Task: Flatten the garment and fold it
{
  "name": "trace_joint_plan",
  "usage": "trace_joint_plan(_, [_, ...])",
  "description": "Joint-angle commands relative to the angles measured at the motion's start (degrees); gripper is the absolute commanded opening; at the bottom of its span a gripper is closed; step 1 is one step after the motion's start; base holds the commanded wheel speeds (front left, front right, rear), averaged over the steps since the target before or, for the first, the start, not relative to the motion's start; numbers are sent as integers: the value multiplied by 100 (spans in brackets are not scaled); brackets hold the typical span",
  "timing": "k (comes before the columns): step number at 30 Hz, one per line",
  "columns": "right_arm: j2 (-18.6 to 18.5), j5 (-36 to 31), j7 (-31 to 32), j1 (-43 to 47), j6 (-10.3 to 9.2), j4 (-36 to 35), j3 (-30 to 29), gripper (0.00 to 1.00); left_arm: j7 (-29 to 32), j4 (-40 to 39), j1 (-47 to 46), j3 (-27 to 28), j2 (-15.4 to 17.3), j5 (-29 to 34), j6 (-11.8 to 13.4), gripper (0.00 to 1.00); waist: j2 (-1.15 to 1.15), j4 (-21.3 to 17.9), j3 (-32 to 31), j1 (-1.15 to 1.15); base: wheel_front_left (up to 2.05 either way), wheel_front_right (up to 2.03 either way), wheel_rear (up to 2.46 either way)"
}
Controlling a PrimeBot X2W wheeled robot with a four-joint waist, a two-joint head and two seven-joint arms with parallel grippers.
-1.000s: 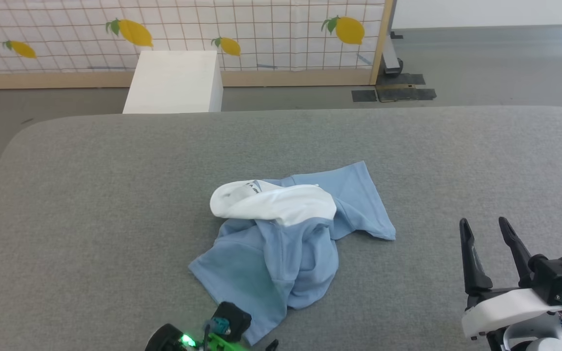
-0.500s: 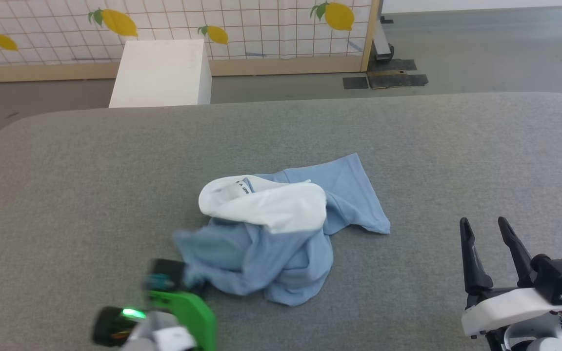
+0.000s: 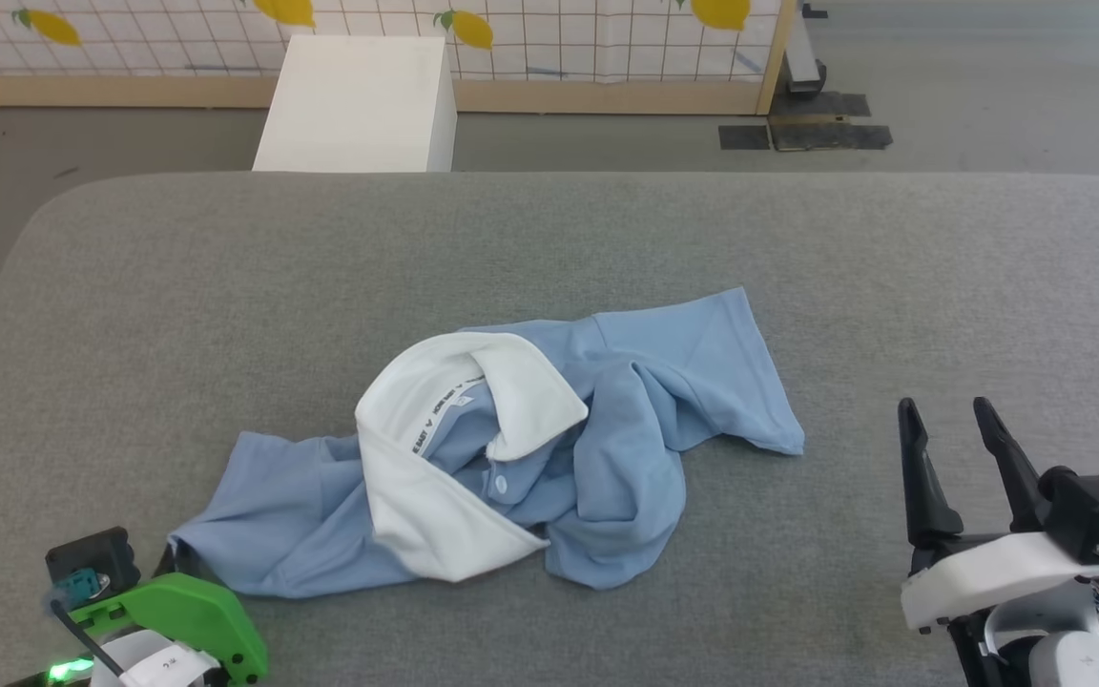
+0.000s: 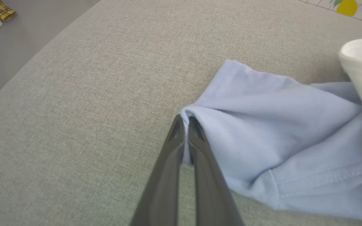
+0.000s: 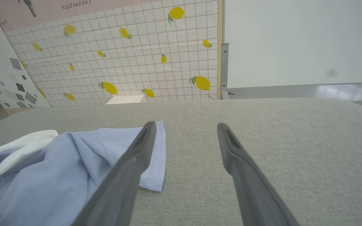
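Observation:
The light blue polo shirt (image 3: 607,448) lies crumpled mid-table, its white collar lining (image 3: 435,448) turned out with a label and one white button showing. One sleeve stretches to the lower left. My left gripper (image 4: 184,121) is shut on that sleeve's folded edge (image 4: 231,125), low at the head view's left corner, where its fingertips (image 3: 168,558) meet the cloth. My right gripper (image 3: 943,412) hovers open at the lower right, apart from the shirt; the other sleeve's hem (image 5: 156,157) lies just left of its left finger (image 5: 130,166).
The grey padded table (image 3: 225,286) has rounded far corners. A white box (image 3: 359,100) stands on the floor behind it, before a lemon-print screen (image 3: 559,38). Bare table surface spreads to the right and at the back.
My left gripper has dragged a sleeve out to the lower left, stretching the shirt and turning the collar open. The head camera has shifted. The right gripper has stayed put.

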Motion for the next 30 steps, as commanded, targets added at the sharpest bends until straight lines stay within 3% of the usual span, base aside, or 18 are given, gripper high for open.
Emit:
trace_joint_plan(1, [7,1,47,-93,-9,5,24,100,-32,-37,53,0,-35,-54,-7,100,0,40,37,0,0,0,0])
trace_joint_plan(4, [7,-2,160,-155,-9,1,49,100,-265,-42,70,74,-78,-123,-83,100,0,86,51,0,0,0,0])
trace_joint_plan(8, [7,-50,454,-273,-9,17,116,100,-896,-198,174,400,-268,-257,8,100,0,134,47,0,0,0,0])
trace_joint_plan(15, [7,-271,1560,-793,-9,364,48,100,-1736,-605,234,665,-507,-67,-116,100,0,280,124,0,0,0,0])
trace_joint_plan(19, [7,-317,2439,-1253,-9,825,63,100,-1794,-942,-19,808,-743,341,-477,100,0,403,276,0,0,0,0])
trace_joint_plan(20, [7,-375,3108,-1625,-9,1228,127,100,-1797,-1220,-150,935,-1104,762,-766,100,0,501,422,0,0,0,0])
trace_joint_plan(24, [7,-519,3857,-2023,-9,1691,178,100,-1798,-1290,-236,1058,-1451,1130,-1071,100,0,622,566,0,0,0,0])
trace_joint_plan(30, [6,-504,4894,-2318,-9,2165,231,100,-1798,-1392,-312,1104,-1661,1434,-1356,100,0,780,669,0,0,0,0])
